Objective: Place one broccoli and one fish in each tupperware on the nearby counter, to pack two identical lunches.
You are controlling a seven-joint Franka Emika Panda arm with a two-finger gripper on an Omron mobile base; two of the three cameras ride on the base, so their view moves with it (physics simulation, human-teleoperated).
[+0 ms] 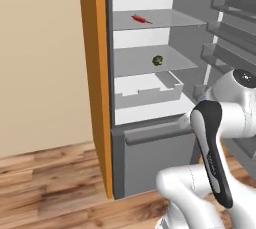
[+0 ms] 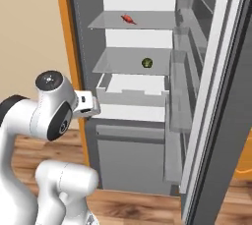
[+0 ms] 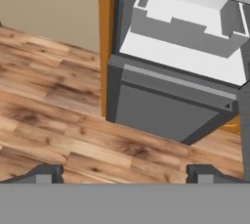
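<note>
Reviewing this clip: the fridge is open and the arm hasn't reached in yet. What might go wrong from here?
1. The broccoli sits on the middle shelf; reaching in, the arm may clip the drawer just below or the shelf above.
2. The open door with its racks stands close on the right, narrowing the approach.
3. The open gripper points at the floor, so a big reorientation is needed; the small round broccoli may roll when touched.
</note>
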